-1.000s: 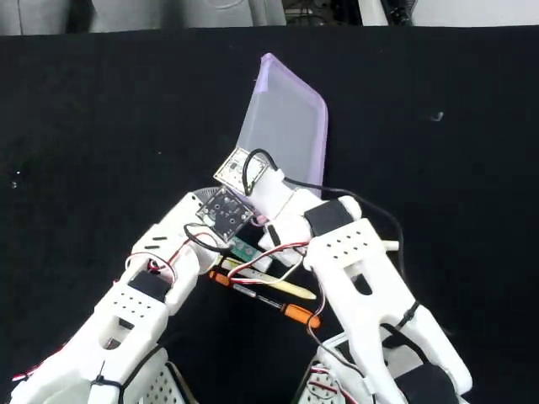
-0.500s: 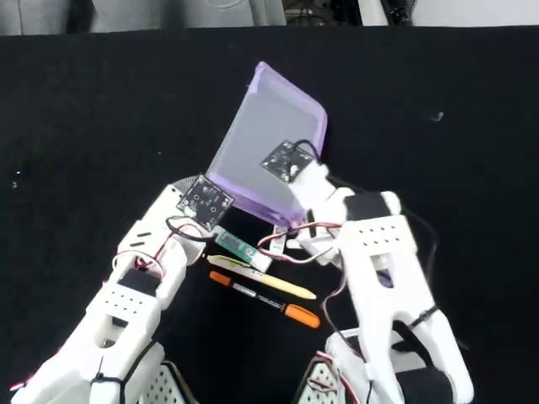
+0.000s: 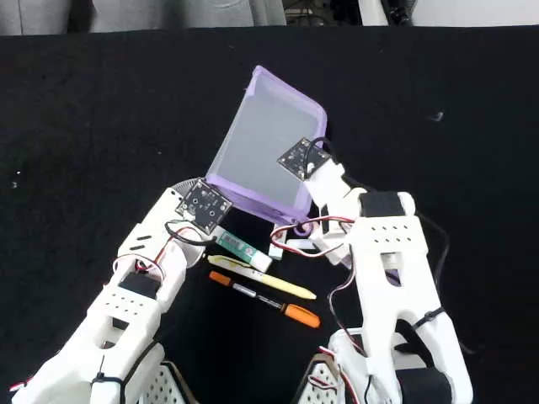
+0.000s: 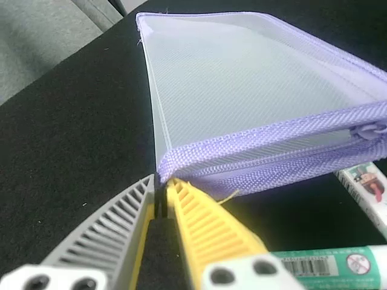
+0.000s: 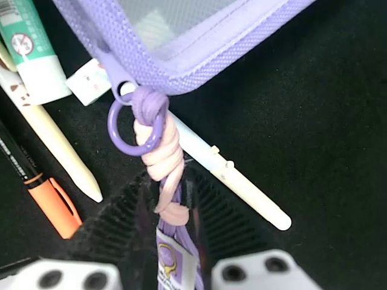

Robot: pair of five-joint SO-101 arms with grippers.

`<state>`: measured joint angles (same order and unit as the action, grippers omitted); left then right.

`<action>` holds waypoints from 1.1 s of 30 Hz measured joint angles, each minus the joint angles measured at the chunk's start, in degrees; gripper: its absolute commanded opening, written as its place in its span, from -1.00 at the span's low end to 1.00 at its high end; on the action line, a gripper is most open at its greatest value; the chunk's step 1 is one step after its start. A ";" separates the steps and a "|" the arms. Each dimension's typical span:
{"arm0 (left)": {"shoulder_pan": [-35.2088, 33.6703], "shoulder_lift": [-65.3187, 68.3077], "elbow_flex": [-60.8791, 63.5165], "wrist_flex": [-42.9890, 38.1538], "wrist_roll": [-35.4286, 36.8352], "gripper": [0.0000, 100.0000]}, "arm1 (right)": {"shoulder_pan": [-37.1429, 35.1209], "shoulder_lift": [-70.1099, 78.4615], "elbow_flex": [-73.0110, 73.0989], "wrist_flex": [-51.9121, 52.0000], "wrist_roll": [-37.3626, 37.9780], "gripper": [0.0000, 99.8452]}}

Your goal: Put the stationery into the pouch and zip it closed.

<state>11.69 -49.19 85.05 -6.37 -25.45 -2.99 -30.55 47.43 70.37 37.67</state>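
Since a second ago the translucent lilac mesh pouch point(image 3: 265, 139) has swung wider across the black tabletop point(image 3: 101, 109). The right arm has shifted to the right, at the pouch's near right corner.

Left gripper point(image 4: 162, 194): fingers together, clamped on the pouch's near left corner seam.

Right gripper point(image 5: 169, 190): fingers pinched on the pink-and-purple zipper cord point(image 5: 162, 163), just below its purple ring point(image 5: 124, 130).

The stationery lies outside the pouch, just before the zipper edge: green-labelled tube point(image 3: 240, 247), cream pen point(image 3: 269, 282), orange-capped marker point(image 3: 278, 307). A white pen point(image 5: 233, 178) crosses beneath the cord.
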 measured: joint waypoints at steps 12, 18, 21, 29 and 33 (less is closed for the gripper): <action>1.76 0.00 0.00 0.00 3.08 -0.66 | 1.49 0.00 0.18 0.79 0.00 -0.98; 3.34 0.00 0.00 -0.26 5.10 -0.66 | 1.58 0.00 0.18 0.88 0.09 -0.98; 4.75 1.85 0.00 -1.32 5.10 -0.66 | 1.58 0.00 0.18 0.88 0.09 -0.98; 4.75 17.32 -2.90 -12.92 5.63 -0.66 | 1.58 0.00 0.18 0.88 0.09 -0.98; 4.75 23.21 -4.40 -18.73 5.63 -0.66 | 1.58 0.00 0.18 0.88 0.09 -0.98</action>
<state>16.44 -25.98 80.66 -25.10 -19.82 -1.41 -30.55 47.60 71.25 37.76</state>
